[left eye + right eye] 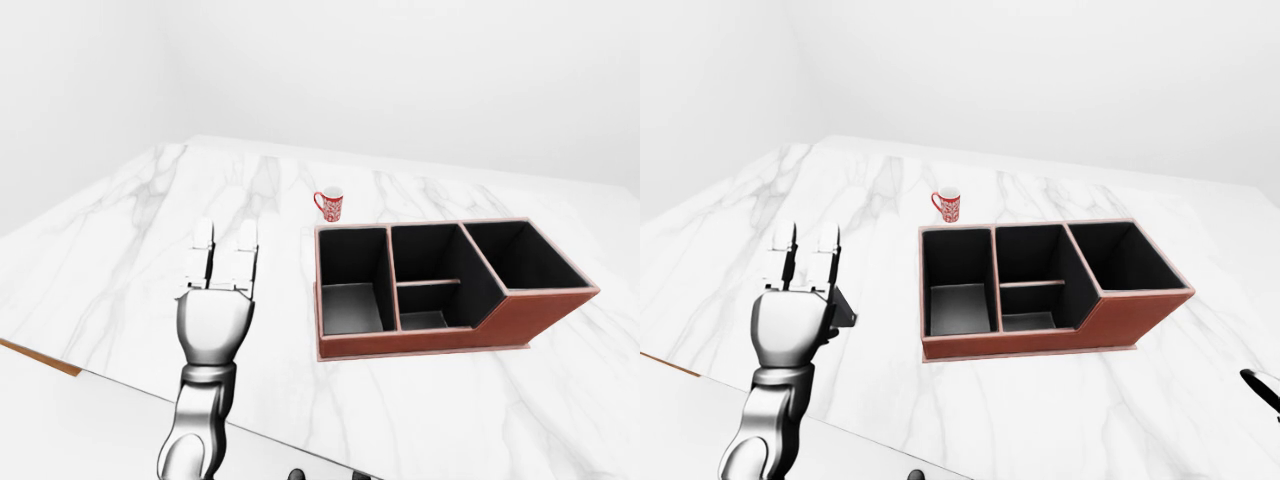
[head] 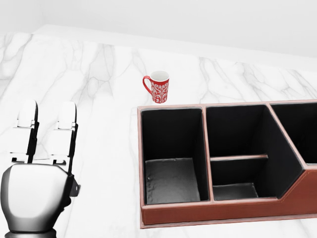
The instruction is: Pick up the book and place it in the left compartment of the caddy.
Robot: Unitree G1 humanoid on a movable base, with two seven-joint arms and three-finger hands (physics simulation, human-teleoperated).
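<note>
The task looks barely begun: the dark book shows only partly, behind the left hand, and the caddy (image 2: 173, 210) stands on the marble worktop (image 1: 120, 230) with its left compartment holding nothing. The left robot hand (image 1: 225, 262) hovers left of the caddy, fingers straight and open, holding nothing. Only a sliver of the right robot hand (image 1: 1265, 388) shows, its state unreadable; a red mug (image 2: 157, 87) stands just beyond the caddy.

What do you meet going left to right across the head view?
Left hand with fingers extended → red patterned mug → caddy: left compartment, divided middle compartment, right compartment. A dark book shows partly behind the left hand.
</note>
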